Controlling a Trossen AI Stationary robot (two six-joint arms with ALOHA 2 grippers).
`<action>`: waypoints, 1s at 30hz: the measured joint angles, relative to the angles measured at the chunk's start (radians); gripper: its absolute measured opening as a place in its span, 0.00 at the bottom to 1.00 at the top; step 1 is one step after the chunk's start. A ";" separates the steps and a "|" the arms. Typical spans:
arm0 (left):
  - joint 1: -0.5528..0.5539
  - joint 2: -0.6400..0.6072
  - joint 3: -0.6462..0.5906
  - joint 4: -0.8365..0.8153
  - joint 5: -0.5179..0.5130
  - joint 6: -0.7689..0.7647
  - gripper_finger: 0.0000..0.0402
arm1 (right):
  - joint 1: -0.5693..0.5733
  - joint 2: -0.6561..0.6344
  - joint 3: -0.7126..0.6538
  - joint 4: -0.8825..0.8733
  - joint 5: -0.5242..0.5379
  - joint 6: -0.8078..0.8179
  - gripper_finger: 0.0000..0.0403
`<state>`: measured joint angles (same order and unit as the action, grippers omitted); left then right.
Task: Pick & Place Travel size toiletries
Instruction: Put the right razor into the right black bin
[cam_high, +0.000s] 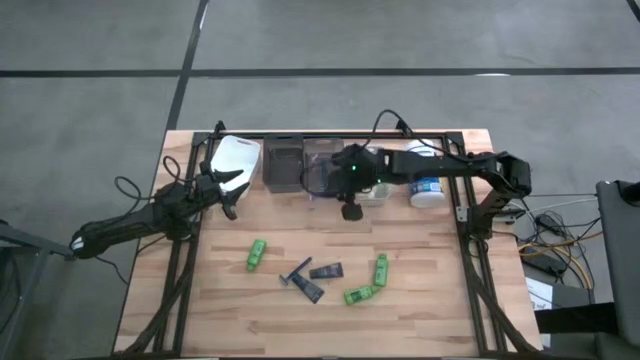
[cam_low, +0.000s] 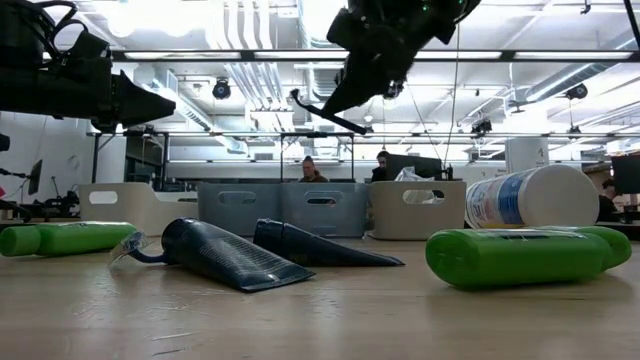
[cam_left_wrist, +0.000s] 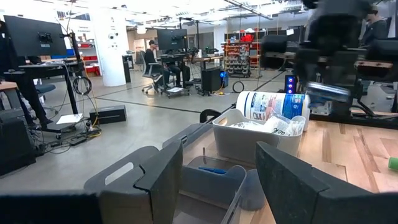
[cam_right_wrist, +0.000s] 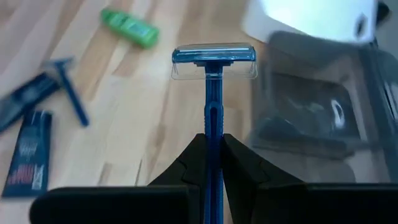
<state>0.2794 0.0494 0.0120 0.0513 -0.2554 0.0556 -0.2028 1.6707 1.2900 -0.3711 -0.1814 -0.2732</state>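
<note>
My right gripper (cam_high: 350, 207) hangs above the table in front of the clear bin (cam_high: 323, 168), shut on a blue razor (cam_right_wrist: 213, 93). On the table lie three green bottles (cam_high: 256, 254) (cam_high: 381, 268) (cam_high: 360, 295), another dark razor (cam_high: 297, 272) and two dark flat tubes (cam_high: 326, 270) (cam_high: 311, 291). My left gripper (cam_high: 232, 190) waits open at the back left, level, beside the white bin (cam_high: 237, 158); nothing is between its fingers (cam_left_wrist: 165, 180). My right gripper pinches the razor's blue handle (cam_right_wrist: 213, 144) between its two fingers, near the handle's free end. The handle lies along the fingers and sticks out past them, with the capped head (cam_right_wrist: 213, 61) foremost. The fingers slant down and the razor is lifted clear of the table.
Along the far edge stand a white bin, a dark bin (cam_high: 283, 165), the clear bin and another white bin (cam_left_wrist: 249, 134) with packets in it. A white tub with a blue label (cam_high: 428, 190) lies at the back right. Bare wood lies at the near left.
</note>
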 joint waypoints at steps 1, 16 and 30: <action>0.000 0.000 0.000 0.000 0.000 0.000 0.51 | -0.010 0.000 -0.001 0.003 0.001 0.037 0.07; 0.000 0.000 0.000 0.000 0.000 0.000 0.51 | -0.128 0.002 -0.002 0.010 0.412 0.531 0.09; 0.000 0.000 0.000 0.000 0.000 0.000 0.51 | -0.134 0.150 0.011 0.143 0.457 0.640 0.09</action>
<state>0.2790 0.0494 0.0120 0.0513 -0.2557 0.0556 -0.3363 1.8207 1.3014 -0.2276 0.2752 0.3672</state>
